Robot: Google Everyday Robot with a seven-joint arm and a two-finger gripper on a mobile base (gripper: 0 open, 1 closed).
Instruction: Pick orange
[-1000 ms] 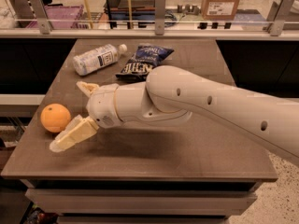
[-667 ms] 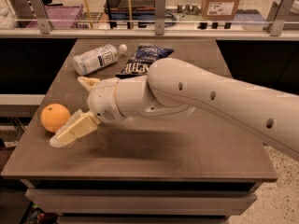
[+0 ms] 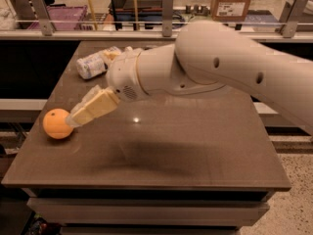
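The orange lies on the brown table near its left edge. My gripper hangs at the end of the big white arm, just right of and above the orange. It is open. The lower cream finger slants down to the left and its tip reaches the orange's upper right side. The other finger shows higher up, by the bottle. The orange is not between the fingers.
A plastic bottle lies on its side at the table's back left, partly behind the gripper. The arm hides the table's back middle. A railing with posts and shelves with boxes run behind the table.
The arm has swung up and to the right. The lower finger tip has closed in on the orange. The dark chip bag is now hidden behind the arm.
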